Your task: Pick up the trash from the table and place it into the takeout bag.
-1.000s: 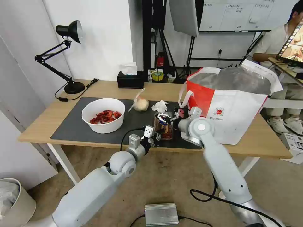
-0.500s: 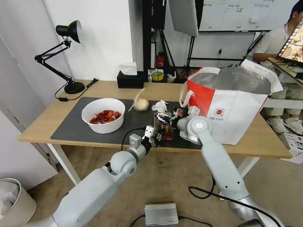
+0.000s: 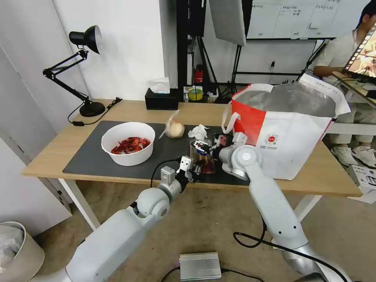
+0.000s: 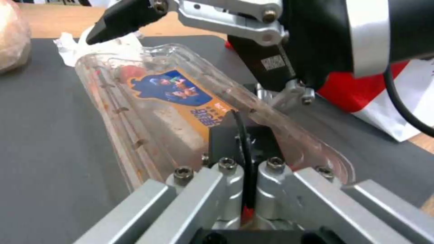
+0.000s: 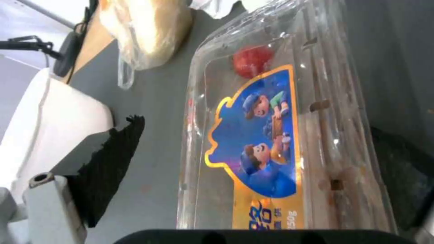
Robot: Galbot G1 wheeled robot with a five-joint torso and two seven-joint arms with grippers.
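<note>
The clear hinged tray [image 3: 203, 157] with a single red fruit and a blue-and-orange label lies on the dark mat near the table's [image 3: 55, 156] front edge. My left gripper [image 3: 196, 169] is shut on the tray's near rim [image 4: 280, 135], its black pad [image 4: 224, 140] pressing on the lid. Over the tray's far end my right gripper [image 3: 203, 147] stands open; in the right wrist view one black finger [image 5: 108, 162] stands apart from the tray's [image 5: 271, 135] side. On the mat sit the white bowl [image 3: 127, 148] of crayfish shells, the bagged beige ball [image 3: 174, 129] and the crumpled tissue [image 3: 198, 132]. The takeout bag [image 3: 286, 129] stands open at the right.
A black tissue box [image 3: 161, 100] and a black desk lamp [image 3: 84, 70] stand along the table's back. A grey metal box [image 3: 200, 265] with a cable lies on the floor in front. A bin [image 3: 17, 250] stands at the lower left.
My right arm has shifted slightly left, bringing its gripper a little further over the tray. The left arm and the other things have stayed put.
</note>
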